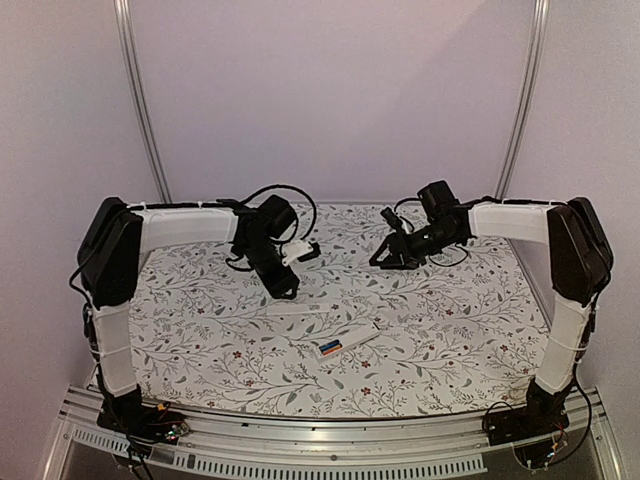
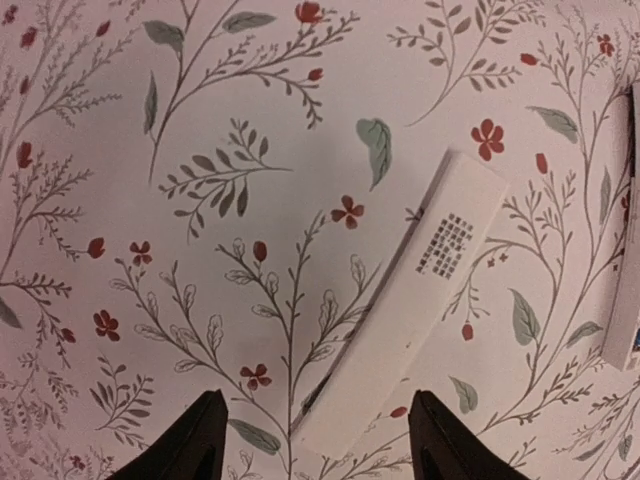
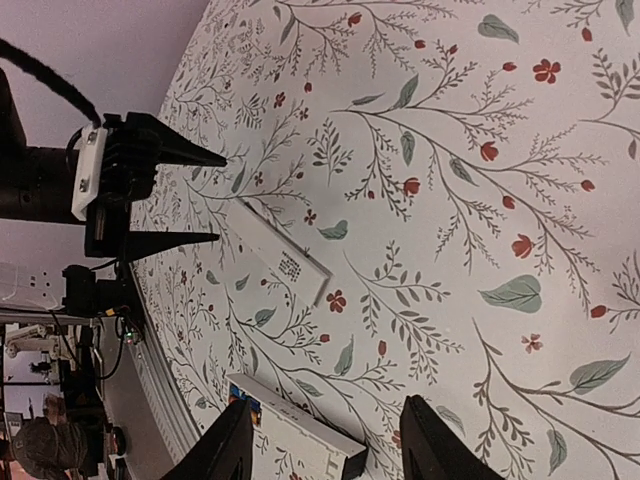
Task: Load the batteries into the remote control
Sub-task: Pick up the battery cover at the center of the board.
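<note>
The remote control (image 1: 352,340) is a slim white bar lying slantwise near the table's middle. The batteries (image 1: 330,347), one blue and one orange-red, lie side by side in the recess at its left end. My right wrist view shows the remote (image 3: 310,445) low down, its batteries (image 3: 243,400) at the far end. In the left wrist view only its edge (image 2: 625,330) shows at far right. My left gripper (image 1: 285,288) hovers open over the cloth (image 2: 320,450), nothing between its jaws. My right gripper (image 1: 383,260) hangs open (image 3: 330,455) at the back right, empty.
A thin white plate with a grid of dots (image 2: 425,290) lies flat on the floral cloth just ahead of my left fingers (image 1: 298,309), left of the remote (image 3: 285,262). The left gripper (image 3: 170,195) shows in my right wrist view. Metal rails stand at the back.
</note>
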